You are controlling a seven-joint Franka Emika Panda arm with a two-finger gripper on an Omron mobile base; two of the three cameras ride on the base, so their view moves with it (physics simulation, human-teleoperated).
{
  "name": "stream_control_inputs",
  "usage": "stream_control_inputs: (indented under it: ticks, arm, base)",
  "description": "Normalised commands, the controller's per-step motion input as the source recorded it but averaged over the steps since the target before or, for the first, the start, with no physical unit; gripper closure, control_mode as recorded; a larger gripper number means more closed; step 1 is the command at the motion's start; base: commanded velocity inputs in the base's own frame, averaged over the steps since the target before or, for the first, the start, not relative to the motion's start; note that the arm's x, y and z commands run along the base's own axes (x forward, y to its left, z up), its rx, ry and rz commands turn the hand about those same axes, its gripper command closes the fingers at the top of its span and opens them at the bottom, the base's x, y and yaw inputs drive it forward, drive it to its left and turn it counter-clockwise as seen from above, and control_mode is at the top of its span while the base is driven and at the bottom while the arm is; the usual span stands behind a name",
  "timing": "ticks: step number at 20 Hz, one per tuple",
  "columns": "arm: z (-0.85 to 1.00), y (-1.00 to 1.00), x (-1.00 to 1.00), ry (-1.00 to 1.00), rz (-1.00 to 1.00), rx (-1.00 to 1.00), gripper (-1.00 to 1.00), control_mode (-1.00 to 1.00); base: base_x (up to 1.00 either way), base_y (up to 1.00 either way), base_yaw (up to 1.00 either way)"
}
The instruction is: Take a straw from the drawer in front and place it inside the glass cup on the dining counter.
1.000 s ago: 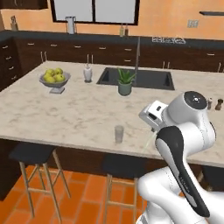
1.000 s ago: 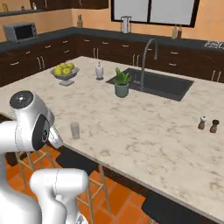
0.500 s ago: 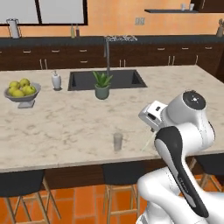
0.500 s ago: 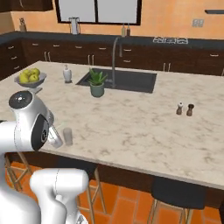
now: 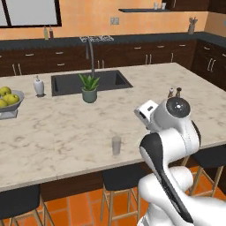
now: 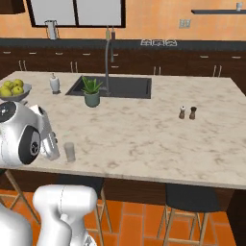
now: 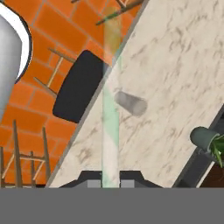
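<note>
In the hand view my gripper [image 7: 110,178] is shut on the straw [image 7: 110,122], a thin pale stick running straight up from between the finger tips. The glass cup [image 7: 131,103] stands just right of the straw's line, near the edge of the dining counter [image 7: 175,78]. From the base views the clear glass cup [image 5: 116,145] [image 6: 70,151] sits close to the near edge of the beige marbled dining counter [image 5: 66,128] [image 6: 144,134], with my white hand held just beside it, above the counter's edge.
A potted plant [image 5: 89,88] stands by the dark sink [image 5: 66,81] and its tall faucet [image 5: 91,55]. A fruit bowl [image 5: 6,99] and soap bottle [image 5: 39,85] are at the left, shakers [image 5: 174,92] at the right. Black stools [image 5: 121,176] [image 7: 78,87] stand under the near edge.
The whole picture has shifted: the base has moved along the counter, so sink and plant slid left in the left base view. The cup stays near the hand, and the gripper remains shut.
</note>
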Motion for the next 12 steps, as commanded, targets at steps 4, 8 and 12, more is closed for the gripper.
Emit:
stream_control_inputs:
  ticks: [4,8,12]
  arm:
    - [-0.14,-0.03,0.59,-0.08,-0.40,0.00,1.00,-1.00]
    - [0.00,-0.44,0.58,0.08,-0.15,-0.03,1.00,-1.00]
    - [0.00,-0.09,0.23,0.15,-0.01,-0.29,1.00,-1.00]
  base:
    - [0.00,0.00,0.00]
    - [0.00,0.00,0.00]
    - [0.00,0.00,0.00]
